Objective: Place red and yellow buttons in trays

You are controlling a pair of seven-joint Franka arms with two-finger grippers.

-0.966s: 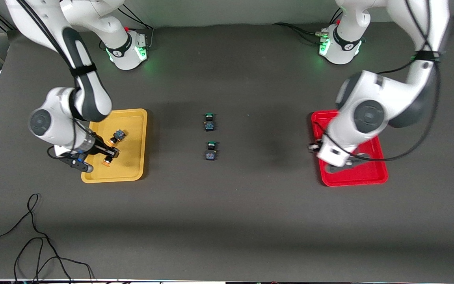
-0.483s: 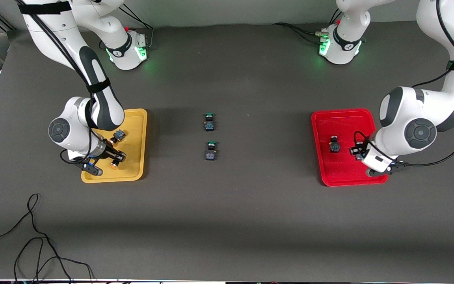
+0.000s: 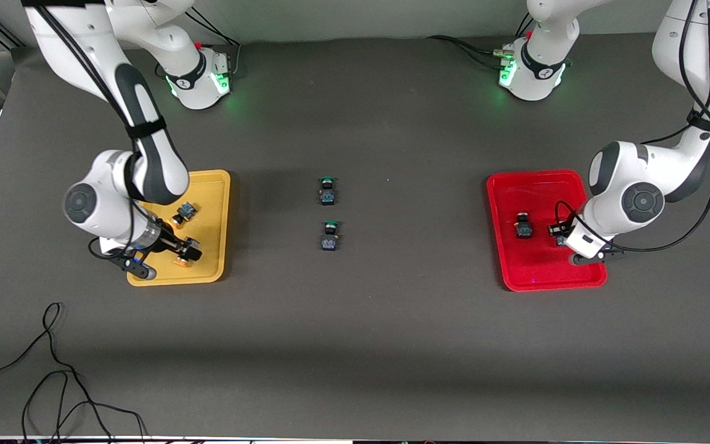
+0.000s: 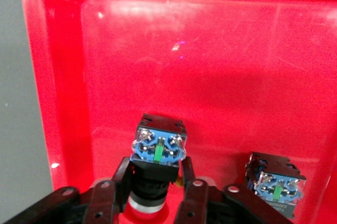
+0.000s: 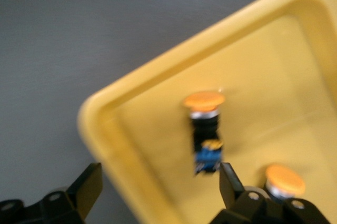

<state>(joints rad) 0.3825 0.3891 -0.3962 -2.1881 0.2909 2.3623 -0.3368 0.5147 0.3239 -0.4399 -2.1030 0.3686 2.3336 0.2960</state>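
Observation:
My left gripper (image 3: 560,237) is low in the red tray (image 3: 534,185), shut on a red button (image 4: 157,153) with its blue back showing. A second red button (image 3: 522,226) lies in the tray beside it and also shows in the left wrist view (image 4: 275,183). My right gripper (image 3: 168,259) is open and empty over the near corner of the yellow tray (image 3: 210,185). The tray rim (image 5: 131,145) lies between its fingers. Two yellow buttons (image 3: 183,212) (image 3: 180,261) lie in that tray. Both show in the right wrist view, one (image 5: 205,129) farther off and one (image 5: 284,180) by a fingertip.
Two green-capped buttons (image 3: 327,190) (image 3: 330,235) stand on the dark table midway between the trays. A black cable (image 3: 53,370) loops on the table near the front camera, toward the right arm's end.
My left arm has swung from over the red tray's middle toward its own end of the table, uncovering one red button. My right gripper has opened over the yellow tray's near corner.

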